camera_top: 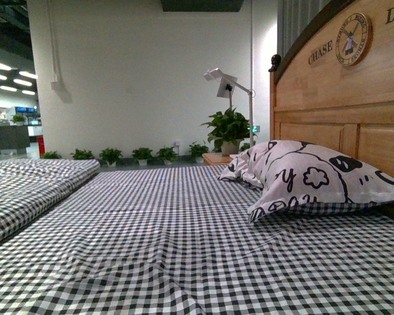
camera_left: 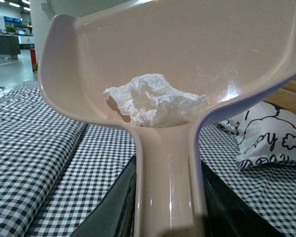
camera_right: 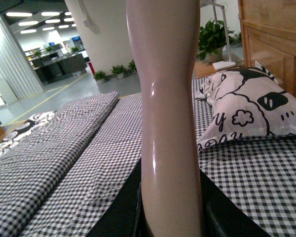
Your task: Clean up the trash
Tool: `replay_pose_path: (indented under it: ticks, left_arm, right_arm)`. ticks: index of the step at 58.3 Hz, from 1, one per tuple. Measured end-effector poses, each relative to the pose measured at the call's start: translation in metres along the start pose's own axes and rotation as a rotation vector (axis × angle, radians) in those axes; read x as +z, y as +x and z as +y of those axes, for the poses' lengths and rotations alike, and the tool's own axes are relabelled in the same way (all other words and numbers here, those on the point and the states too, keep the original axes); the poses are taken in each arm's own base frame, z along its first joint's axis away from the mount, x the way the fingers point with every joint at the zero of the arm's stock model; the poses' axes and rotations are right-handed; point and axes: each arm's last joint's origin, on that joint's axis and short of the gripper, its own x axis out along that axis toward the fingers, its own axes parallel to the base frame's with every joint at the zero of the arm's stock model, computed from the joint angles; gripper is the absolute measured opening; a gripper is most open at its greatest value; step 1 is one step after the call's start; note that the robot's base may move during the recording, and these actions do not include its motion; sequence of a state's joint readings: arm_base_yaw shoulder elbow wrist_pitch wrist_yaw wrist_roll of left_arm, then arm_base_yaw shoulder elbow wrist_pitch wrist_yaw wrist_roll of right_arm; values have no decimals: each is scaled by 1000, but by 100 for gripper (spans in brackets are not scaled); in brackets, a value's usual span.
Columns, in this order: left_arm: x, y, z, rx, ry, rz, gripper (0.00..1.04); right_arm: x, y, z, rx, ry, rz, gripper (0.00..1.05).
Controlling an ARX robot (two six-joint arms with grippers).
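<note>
Left gripper (camera_left: 167,217) clamps dustpan (camera_left: 89,44) handle, apparently; trash (camera_left: 155,101) inside.

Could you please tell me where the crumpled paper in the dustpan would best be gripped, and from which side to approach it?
Grip the raised, wrinkled crest of the trash, coming in through the dustpan's open mouth. It lies low in the scoop by the handle throat, with walls curving up beside it, so a side approach looks blocked. Its soft folds should pinch easily. The left gripper already holds the dustpan's handle.
</note>
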State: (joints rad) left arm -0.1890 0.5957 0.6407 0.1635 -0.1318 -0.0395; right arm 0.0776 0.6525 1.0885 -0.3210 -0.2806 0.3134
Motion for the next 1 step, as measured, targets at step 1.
replay_pose_path:
  ticks: [1]
  left_arm:
    - [0, 0, 0, 0, 0, 0, 28]
  right_arm:
    - [0, 0, 0, 0, 0, 0, 20]
